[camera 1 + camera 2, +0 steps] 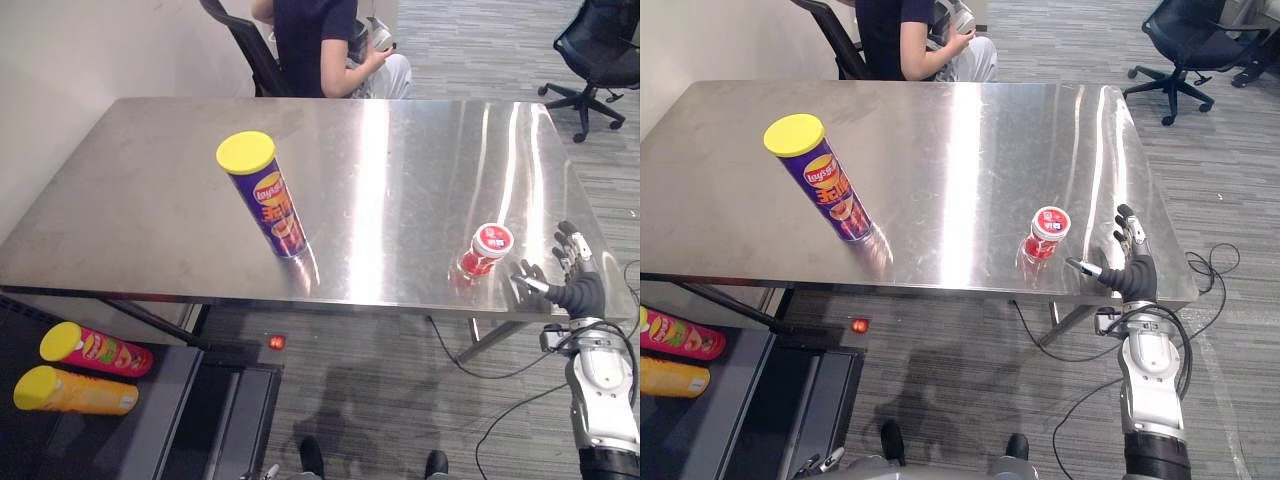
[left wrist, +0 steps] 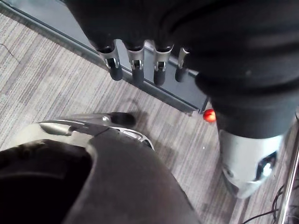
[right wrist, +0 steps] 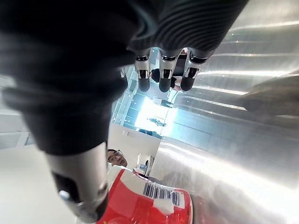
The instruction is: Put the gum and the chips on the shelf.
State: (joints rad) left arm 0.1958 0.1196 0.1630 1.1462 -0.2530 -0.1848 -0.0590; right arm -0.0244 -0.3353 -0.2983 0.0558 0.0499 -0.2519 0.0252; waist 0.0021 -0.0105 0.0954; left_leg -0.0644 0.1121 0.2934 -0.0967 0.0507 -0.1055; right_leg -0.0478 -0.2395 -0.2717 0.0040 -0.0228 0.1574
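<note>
Lighting: bright and even, from overhead.
Steel table (image 1: 140,210): long white glare bands run down its middle and right side, and the near edge has a mirror sheen.
Chips can (image 1: 264,196), gum tub (image 1: 486,249): faint reflections at their bases, hardly any shadow.
Carpet (image 1: 380,400) under the table: dimmer.
Shelf (image 1: 170,400): dark.
Right wrist view: the table surface flares near white.

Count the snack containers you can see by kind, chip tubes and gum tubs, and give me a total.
Chip tubes: 3, the purple tube standing on the table, the pink tube and the orange tube lying below its left end.
Gum tubs: 1, the red gum tub on the table.
Total: 4
</note>
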